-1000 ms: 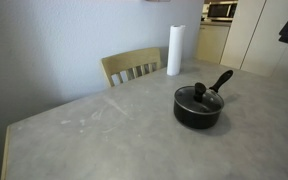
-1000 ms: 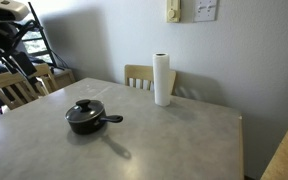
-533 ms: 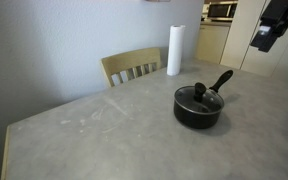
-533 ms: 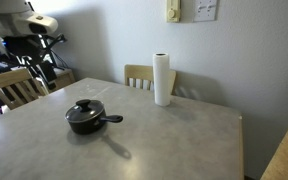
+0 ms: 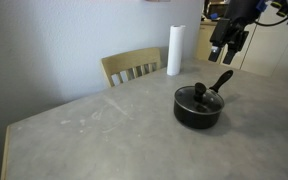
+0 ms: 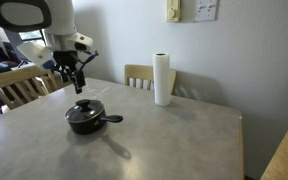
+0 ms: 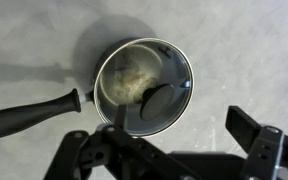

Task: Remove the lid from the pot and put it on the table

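Note:
The small black pot [image 5: 199, 108] stands on the grey stone-look table [image 5: 104, 130], its long handle [image 5: 221, 80] pointing away toward the arm. The glass lid with its black knob [image 5: 199, 92] sits on the pot. It also shows in the other exterior view, pot [image 6: 85, 119] with knob [image 6: 84, 105]. My gripper [image 5: 227, 47] hangs open and empty in the air above the pot, also in the exterior view [image 6: 76, 80]. In the wrist view the lid [image 7: 142, 85] lies below, knob [image 7: 157, 98] near the open fingers [image 7: 174, 135], handle [image 7: 29, 112] at left.
A tall white paper-towel roll [image 5: 174, 50] stands at the table's far edge, also in the exterior view [image 6: 162, 79]. A light wooden chair [image 5: 131, 66] is tucked behind the table. Another chair [image 6: 19, 84] stands beside the arm's base.
The arm has swung in from the frame's edge and come down; the gripper now hangs over the pot. Pot and lid have not moved.

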